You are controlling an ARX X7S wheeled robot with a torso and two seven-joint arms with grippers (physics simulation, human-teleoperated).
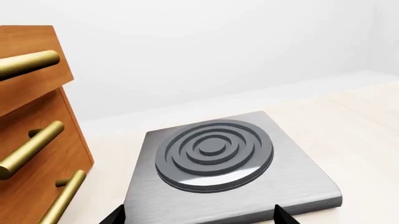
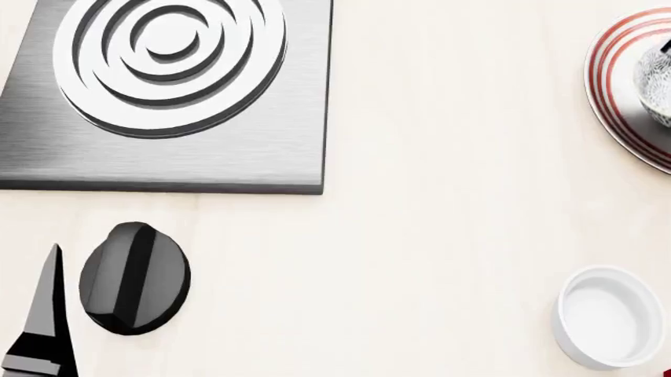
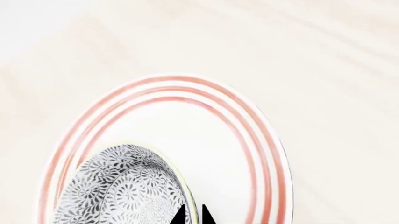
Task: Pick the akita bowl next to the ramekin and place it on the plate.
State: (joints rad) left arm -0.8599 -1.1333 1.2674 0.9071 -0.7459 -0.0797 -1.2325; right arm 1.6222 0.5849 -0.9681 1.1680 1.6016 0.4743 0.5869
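Right pincer (image 3: 192, 215) pinches akita bowl (image 3: 124, 186) rim over plate (image 3: 262, 154).

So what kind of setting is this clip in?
Most likely a simulated kitchen counter: a single-burner hob sits on a pale countertop, wooden drawers with brass handles stand beside it, and tableware is laid out, namely a red-ringed plate, a patterned bowl and a ramekin.

I see the akita bowl (image 3: 121, 189) sitting on the plate (image 3: 249, 140), my right fingers (image 3: 181, 216) pinching its rim.
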